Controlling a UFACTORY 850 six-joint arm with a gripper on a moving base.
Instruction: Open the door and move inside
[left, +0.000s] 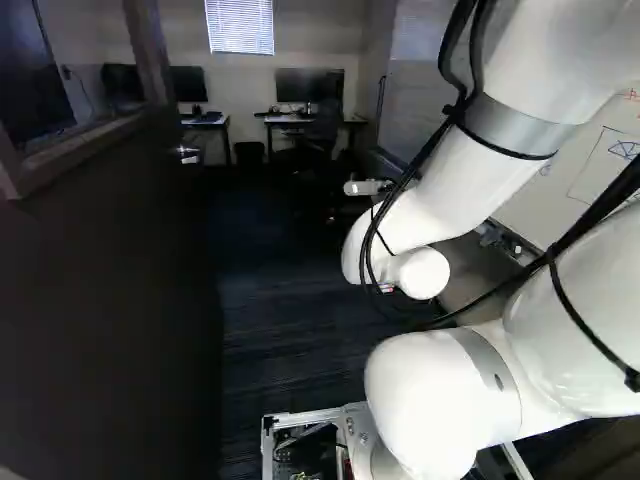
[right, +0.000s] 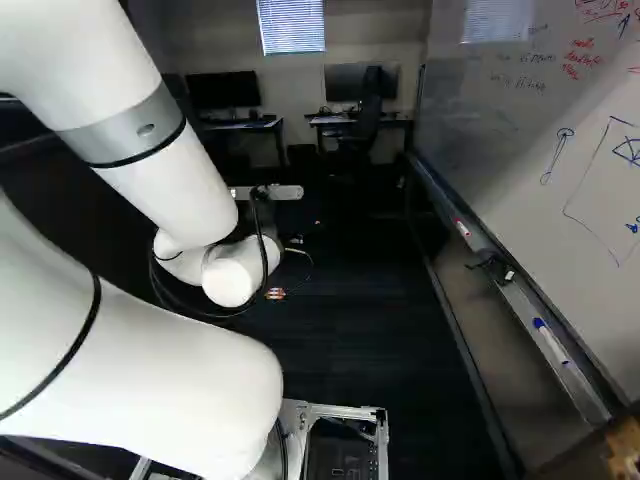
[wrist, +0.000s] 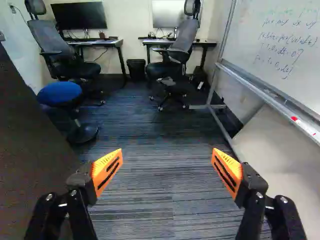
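1. The gripper (right: 292, 218) has its fingers (wrist: 107, 171) spread apart, right of the door.
2. The door (left: 110, 300) stands open.
3. The whiteboard (right: 560, 130) is across from the door.
4. A blue stool (wrist: 60, 93) is beyond the door; desks (wrist: 95, 42) farther.

Base cams behind arm (right: 170, 180), left/right; wrist cam nearer counters (wrist: 112, 42). All face ahead-down, share counters, whiteboard (right: 520, 120).

So the whiteboard (right: 500, 170) has a few lines of black handwriting (wrist: 285, 47) toward its far end and some red scrawl (right: 583, 57) closer in, but honestly I can't read any of it for sure.
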